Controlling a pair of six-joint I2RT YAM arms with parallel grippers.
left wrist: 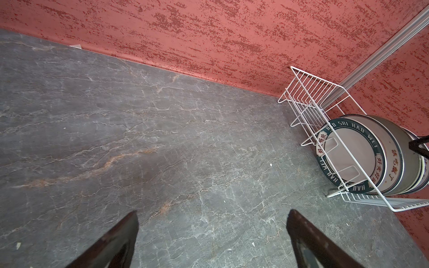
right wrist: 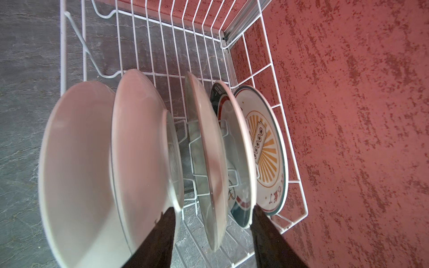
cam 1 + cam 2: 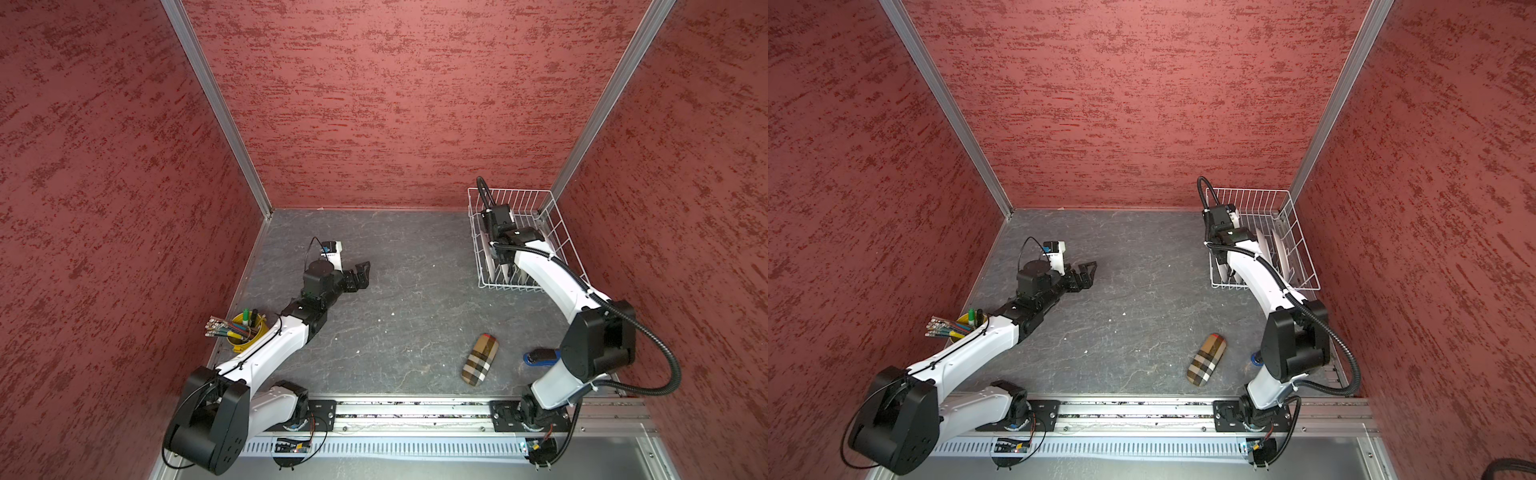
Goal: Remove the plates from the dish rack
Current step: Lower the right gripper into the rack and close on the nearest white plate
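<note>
Grey slate tabletop; dish rack (image 3: 519, 198) is set in the far right corner, five plates (image 2: 139, 139) stood on edge inside. Middle plate (image 2: 206, 143) is straddled rim-on by right gripper (image 2: 212, 208), jaws apart, unclamped. Left gripper (image 1: 212, 212) is spread wide, well apart.

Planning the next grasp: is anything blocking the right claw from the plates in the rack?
Nothing visible does. The right claw is open over the dish rack, with the pale grey plate rim between its fingers.
</note>
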